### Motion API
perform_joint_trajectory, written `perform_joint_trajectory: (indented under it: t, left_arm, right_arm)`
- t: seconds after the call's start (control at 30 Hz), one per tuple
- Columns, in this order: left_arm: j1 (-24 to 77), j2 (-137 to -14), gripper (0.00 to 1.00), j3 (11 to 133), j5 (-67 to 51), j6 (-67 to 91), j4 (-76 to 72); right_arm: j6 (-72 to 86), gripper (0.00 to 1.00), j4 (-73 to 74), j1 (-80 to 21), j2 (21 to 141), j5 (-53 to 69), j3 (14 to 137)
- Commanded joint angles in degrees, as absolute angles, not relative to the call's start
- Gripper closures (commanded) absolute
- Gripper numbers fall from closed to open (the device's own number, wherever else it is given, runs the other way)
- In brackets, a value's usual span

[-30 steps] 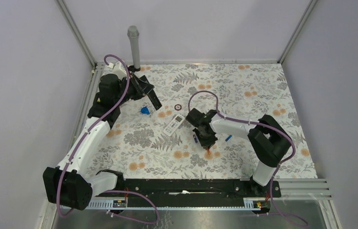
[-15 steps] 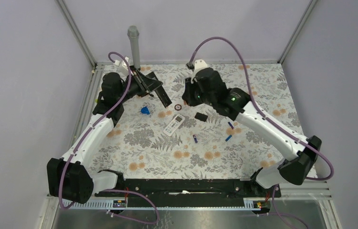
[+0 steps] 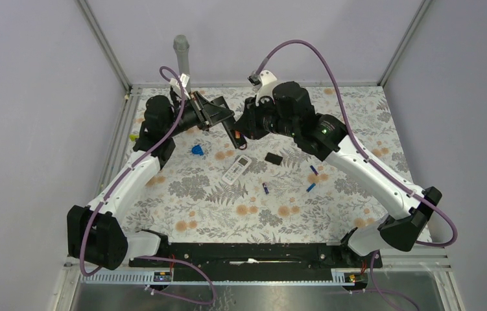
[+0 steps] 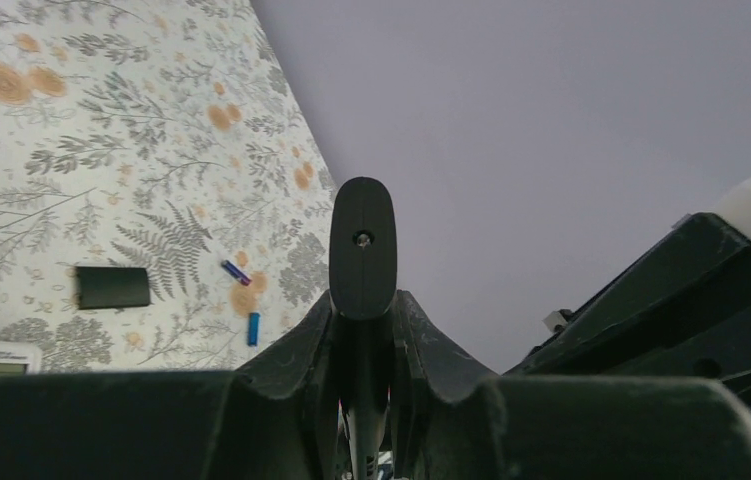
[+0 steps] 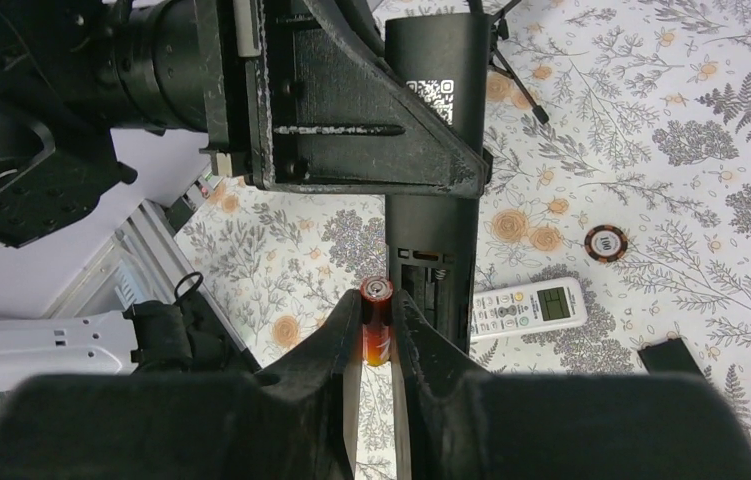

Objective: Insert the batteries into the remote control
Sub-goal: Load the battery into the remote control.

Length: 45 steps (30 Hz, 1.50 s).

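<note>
My left gripper point(image 3: 216, 118) is shut on a black remote control point(image 3: 225, 127) and holds it off the table at the back. Seen from the right wrist, that remote point(image 5: 431, 150) shows its open battery bay point(image 5: 425, 278). My right gripper point(image 5: 376, 312) is shut on an orange-red battery point(image 5: 375, 322), whose tip sits just left of the bay, close to its edge. From the left wrist the remote point(image 4: 362, 250) appears end-on between my fingers. Blue batteries point(image 3: 314, 170) point(image 3: 310, 187) point(image 3: 266, 188) lie on the floral mat.
A white remote point(image 3: 236, 170) lies face up mid-mat, with a black battery cover point(image 3: 273, 157) to its right. A blue blob-shaped piece point(image 3: 196, 150) and a round poker chip lie nearby. A grey post point(image 3: 181, 55) stands at the back left corner.
My right arm swung up from the near middle of the mat to the back, bringing the orange-red battery to the black remote. The left arm turned the remote toward it.
</note>
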<state>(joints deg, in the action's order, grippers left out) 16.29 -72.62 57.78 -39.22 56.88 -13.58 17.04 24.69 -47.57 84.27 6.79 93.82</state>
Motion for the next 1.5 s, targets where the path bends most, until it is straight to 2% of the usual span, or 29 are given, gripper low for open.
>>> perform_joint_trajectory:
  t: [0.0, 0.63, 0.77, 1.33, 1.47]
  left_arm:
    - [16.3, -73.0, 1.0, 62.3, -44.3, 61.2, -18.3]
    - [16.7, -72.6, 1.0, 61.2, -45.7, 65.7, -22.6]
    - [16.7, -72.6, 1.0, 61.3, -45.0, 66.5, -23.8]
    - [16.8, -71.2, 1.0, 60.7, -43.8, 66.2, -24.1]
    - [16.9, -71.0, 1.0, 60.5, -43.6, 65.8, -24.0]
  right_arm:
    - [13.4, 0.9, 21.9, -47.6, 84.1, 10.1, 93.4]
    - [8.9, 0.89, 20.8, -47.6, 83.6, 10.6, 90.5]
    - [7.9, 0.84, 22.0, -47.7, 83.8, 12.9, 90.6]
    - [9.2, 0.76, 26.5, -47.6, 85.5, 12.5, 91.7]
    - [9.6, 0.68, 26.5, -47.6, 85.5, 11.5, 92.9]
